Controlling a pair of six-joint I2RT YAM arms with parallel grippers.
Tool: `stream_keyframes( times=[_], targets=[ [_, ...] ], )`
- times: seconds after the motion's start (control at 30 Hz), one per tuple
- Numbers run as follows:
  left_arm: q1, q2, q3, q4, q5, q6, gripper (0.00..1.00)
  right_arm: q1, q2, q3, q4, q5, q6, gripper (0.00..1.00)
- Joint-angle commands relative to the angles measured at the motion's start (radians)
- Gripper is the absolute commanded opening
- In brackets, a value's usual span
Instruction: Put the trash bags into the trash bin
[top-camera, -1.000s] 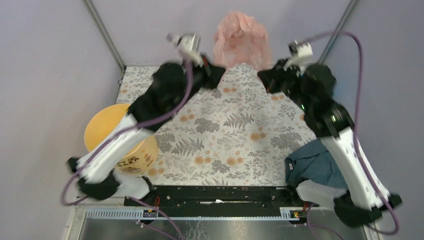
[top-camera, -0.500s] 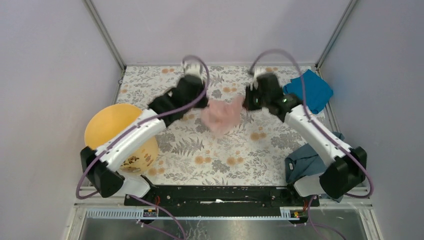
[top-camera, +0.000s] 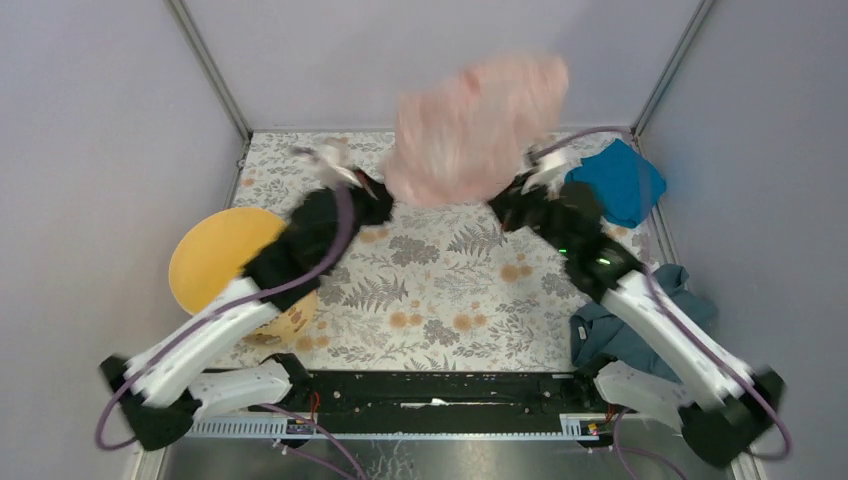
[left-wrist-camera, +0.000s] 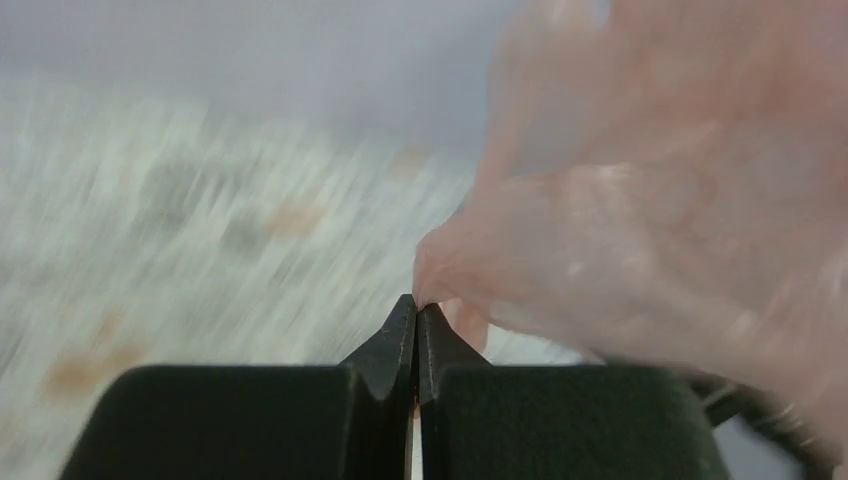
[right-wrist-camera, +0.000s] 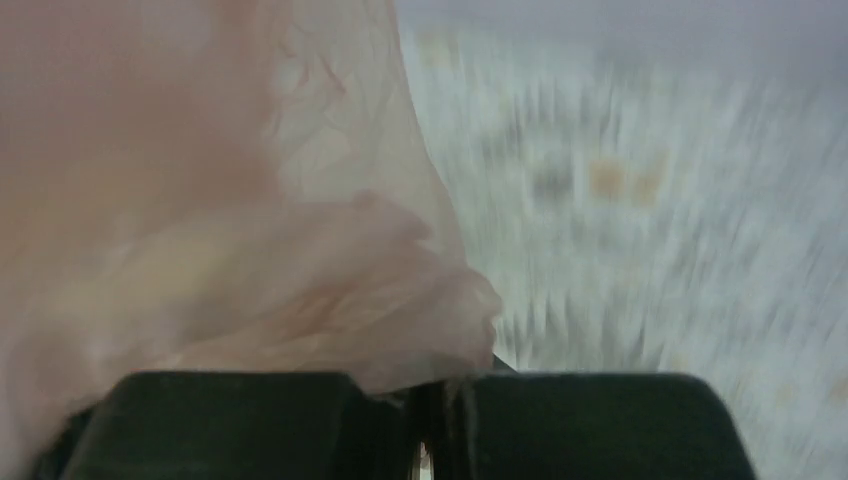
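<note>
top external view: translucent pale pink plastic bag (top-camera: 470, 130) puffs up between left gripper (top-camera: 380, 193) and right gripper (top-camera: 499, 208), each pinched closed on it.

No text can be read anywhere. The one piece of writing in sight is some dark lettering (top-camera: 285, 322) low on the side of the yellow-orange trash bin (top-camera: 215, 250) at the left edge of the counter (top-camera: 450, 290), seen from the top camera; it is too small to make out, and the left arm (top-camera: 200, 340) crosses in front of the bin and covers part of it. Both wrist views are smeared by motion blur, and what they show of the counter's leaf-and-flower print is pattern only, not letters.
</note>
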Motion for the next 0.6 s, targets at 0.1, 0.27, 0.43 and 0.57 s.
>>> stream_keyframes(
  times=[0.1, 0.27, 0.43, 0.57],
  targets=[
    [0.011, 0.008, -0.352, -0.218, 0.114, -0.105, 0.00, 0.017, 0.116, -0.283, -0.137, -0.078, 0.150, 0.00],
    [0.010, 0.047, 0.062, -0.200, 0.212, 0.061, 0.00, 0.019, 0.166, 0.191, -0.341, -0.068, 0.048, 0.00],
    [0.008, 0.102, 0.437, -0.144, 0.350, 0.117, 0.00, 0.019, 0.159, 0.520, -0.307, -0.174, 0.047, 0.00],
    [0.008, 0.051, 0.225, -0.087, 0.186, 0.054, 0.00, 0.019, 0.057, 0.303, -0.164, -0.111, 0.030, 0.00]
  ],
)
